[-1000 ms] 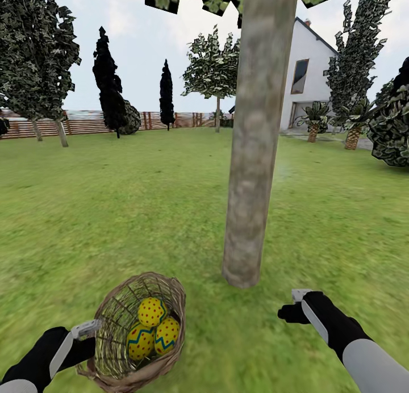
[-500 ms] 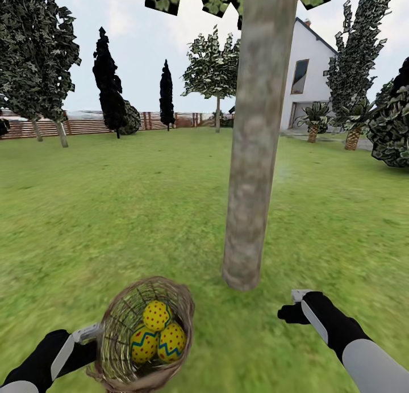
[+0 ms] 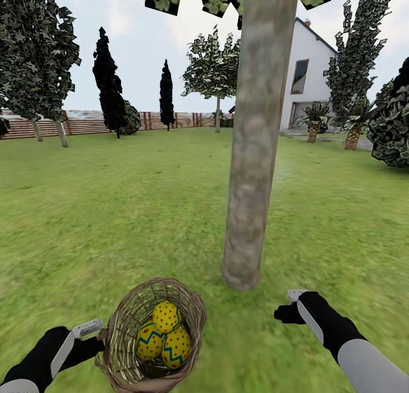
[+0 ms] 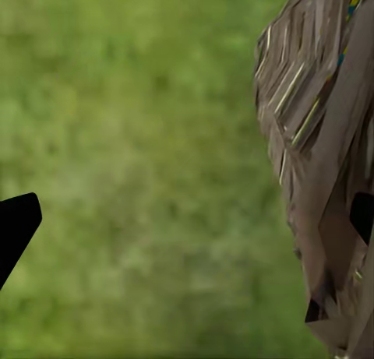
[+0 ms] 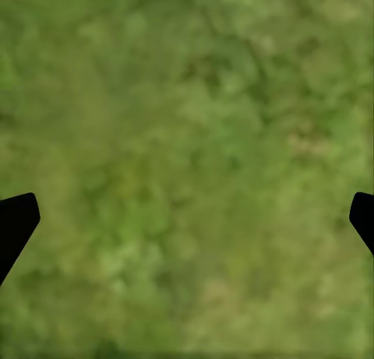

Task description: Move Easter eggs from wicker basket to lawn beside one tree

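The wicker basket [image 3: 128, 323] stands on the lawn [image 3: 113, 211], just left of the base of the tree [image 3: 249, 171]. Three Easter eggs lie inside it: one on top [image 3: 166, 316], one lower left [image 3: 149, 341] and one lower right [image 3: 176, 346]. My left gripper [image 3: 91, 327] is at the basket's left side. In the left wrist view the left gripper [image 4: 187, 219] is open, with the basket wall [image 4: 312, 141] in front of one finger. To the tree's right, my right gripper [image 3: 292, 303] hangs open over bare grass [image 5: 187, 141], holding nothing.
A white house [image 3: 309, 75] stands at the far right, with a dark bush [image 3: 392, 126] at the right edge. A wooden fence [image 3: 85, 123] runs along the back behind other trees and dark cypresses [image 3: 108, 80]. Open grass stretches all around the trunk.
The basket has slid right toward the tree and now sits more upright, eggs still inside. The left gripper stays by its left side. The right gripper has edged slightly left.
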`<state>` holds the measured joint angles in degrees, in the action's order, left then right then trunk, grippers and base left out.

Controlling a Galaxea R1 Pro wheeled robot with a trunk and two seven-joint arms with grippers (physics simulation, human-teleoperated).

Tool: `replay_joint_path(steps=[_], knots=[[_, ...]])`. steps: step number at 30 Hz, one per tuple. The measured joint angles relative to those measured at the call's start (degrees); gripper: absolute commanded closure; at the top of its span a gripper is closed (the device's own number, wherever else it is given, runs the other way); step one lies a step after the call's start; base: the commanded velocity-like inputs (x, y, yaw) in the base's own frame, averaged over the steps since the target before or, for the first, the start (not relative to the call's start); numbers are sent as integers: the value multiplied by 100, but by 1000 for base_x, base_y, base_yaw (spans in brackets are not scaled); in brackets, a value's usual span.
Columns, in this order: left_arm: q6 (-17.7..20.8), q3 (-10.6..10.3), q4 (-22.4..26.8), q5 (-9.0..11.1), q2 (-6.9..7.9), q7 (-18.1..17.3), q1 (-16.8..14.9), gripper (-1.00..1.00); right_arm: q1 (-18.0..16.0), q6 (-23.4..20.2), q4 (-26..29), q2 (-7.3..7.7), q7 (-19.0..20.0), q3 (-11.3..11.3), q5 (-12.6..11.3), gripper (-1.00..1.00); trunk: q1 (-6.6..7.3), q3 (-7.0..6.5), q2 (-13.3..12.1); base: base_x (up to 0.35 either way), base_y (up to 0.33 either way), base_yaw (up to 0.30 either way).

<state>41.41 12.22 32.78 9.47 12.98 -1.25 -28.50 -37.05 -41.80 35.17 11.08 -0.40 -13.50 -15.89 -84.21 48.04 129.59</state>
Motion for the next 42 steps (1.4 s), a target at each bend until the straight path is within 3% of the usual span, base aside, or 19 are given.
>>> replay_joint_path(steps=[13,15,17,28,35,42], knots=[[-8,0,11,4,-9,1,0,-100,0,3,0,-4,0,-8,2,-100,0,0,0,0,0,0],[-12,-16,95,-80,-87,-8,0,-100,0,1,0,3,0,0,-1,-100,0,0,0,0,0,0],[-12,-38,68,-27,-194,-13,1,-100,1,0,0,7,0,1,0,-100,0,0,0,0,0,0],[-1,-27,14,-35,-202,-10,1,-100,1,0,0,0,0,-8,5,-100,0,0,0,0,0,0],[3,-36,-200,93,-206,-11,5,-100,2,0,-4,-14,0,-11,8,-100,152,-124,-280,0,0,0],[7,-41,-197,87,-206,-18,5,-100,0,8,-9,-67,-8,-12,9,-100,306,-250,-561,0,0,0]])
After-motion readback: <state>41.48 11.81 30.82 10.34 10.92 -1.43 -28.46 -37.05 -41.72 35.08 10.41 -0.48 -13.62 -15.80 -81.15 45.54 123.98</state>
